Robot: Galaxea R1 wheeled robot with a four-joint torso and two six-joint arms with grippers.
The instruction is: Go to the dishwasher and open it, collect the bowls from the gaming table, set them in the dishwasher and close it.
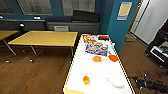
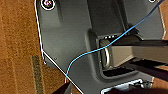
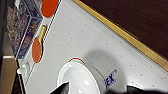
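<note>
Bowl (image 3: pixel 77 78) edge-cropped on gaming table (image 3: pixel 82 37)

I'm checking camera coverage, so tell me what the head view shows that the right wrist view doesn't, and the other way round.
Head view alone: the yellow-topped table on the wood floor, the blue wall, a small orange object near the gaming table's near end, and red packets at its far end.

Right wrist view alone: blue lettering printed on the white top beside the bowl.

Both: the gaming table, the white bowl, two orange paddles and the colourful box.
</note>
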